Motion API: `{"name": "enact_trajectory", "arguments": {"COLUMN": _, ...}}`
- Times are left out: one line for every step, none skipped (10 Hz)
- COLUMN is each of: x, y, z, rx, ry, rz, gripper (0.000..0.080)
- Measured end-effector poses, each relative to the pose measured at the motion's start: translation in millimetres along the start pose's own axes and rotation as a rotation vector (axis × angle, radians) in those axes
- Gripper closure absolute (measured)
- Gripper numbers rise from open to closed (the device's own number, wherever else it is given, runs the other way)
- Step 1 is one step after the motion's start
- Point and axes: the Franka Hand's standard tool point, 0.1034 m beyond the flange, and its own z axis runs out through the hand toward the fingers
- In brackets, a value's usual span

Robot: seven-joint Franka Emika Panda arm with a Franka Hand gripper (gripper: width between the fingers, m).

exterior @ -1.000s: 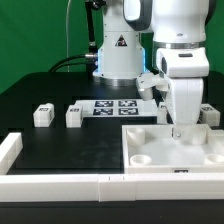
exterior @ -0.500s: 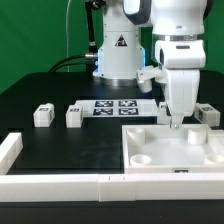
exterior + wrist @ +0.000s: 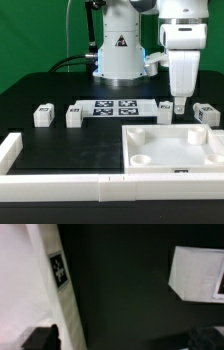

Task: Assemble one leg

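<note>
Several small white legs with tags lie on the black table: two at the exterior view's left [image 3: 42, 115] [image 3: 74, 116] and two at the right [image 3: 166, 111] [image 3: 207, 114]. My gripper [image 3: 180, 103] hangs above the far edge of the large white square panel [image 3: 140, 136], between the two right legs and touching neither. In the wrist view its dark fingertips [image 3: 40, 338] stand wide apart with nothing between them, so the gripper [image 3: 122, 339] is open. That view shows the panel's tagged wall [image 3: 58, 269] and one leg [image 3: 198, 277].
The marker board [image 3: 115, 108] lies behind the legs, in front of the robot base. A long white bar [image 3: 60, 185] runs along the front edge and another [image 3: 10, 150] stands at the left. The panel has round sockets [image 3: 142, 158].
The gripper has risen from inside the panel and moved back over its far edge, between the two right legs. Legs and panel have not moved.
</note>
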Motion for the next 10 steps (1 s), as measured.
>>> {"name": "enact_trajectory", "arguments": {"x": 0.6, "y": -0.4, "z": 0.1, "rx": 0.003, "ry": 0.003, "rz": 0.089, "gripper": 0.0150}}
{"name": "enact_trajectory", "arguments": {"x": 1.4, "y": -0.5, "z": 0.2, "rx": 0.006, "ry": 0.007, "rz": 0.214, "gripper": 0.0150}}
{"name": "enact_trajectory", "arguments": {"x": 2.0, "y": -0.6, "z": 0.3, "rx": 0.010, "ry": 0.010, "rz": 0.314, "gripper": 0.0150}}
{"name": "enact_trajectory", "arguments": {"x": 2.2, "y": -1.3, "z": 1.1, "rx": 0.014, "ry": 0.011, "rz": 0.379, "gripper": 0.0150}}
{"name": "enact_trajectory", "arguments": {"x": 6.2, "y": -4.3, "z": 5.1, "rx": 0.017, "ry": 0.027, "rz": 0.553, "gripper": 0.0150}}
{"name": "enact_trajectory", "arguments": {"x": 14.6, "y": -11.1, "z": 8.0, "rx": 0.028, "ry": 0.033, "rz": 0.739, "gripper": 0.0150}}
{"name": "enact_trajectory", "arguments": {"x": 25.8, "y": -18.7, "z": 8.6, "rx": 0.037, "ry": 0.038, "rz": 0.927, "gripper": 0.0150}}
{"name": "enact_trajectory", "arguments": {"x": 34.9, "y": -27.1, "z": 9.7, "rx": 0.042, "ry": 0.042, "rz": 0.995, "gripper": 0.0150}}
{"name": "enact_trajectory", "arguments": {"x": 42.9, "y": -35.2, "z": 11.2, "rx": 0.054, "ry": 0.046, "rz": 1.149, "gripper": 0.0150}}
{"name": "enact_trajectory", "arguments": {"x": 53.9, "y": -43.2, "z": 11.6, "rx": 0.064, "ry": 0.048, "rz": 1.265, "gripper": 0.0150}}
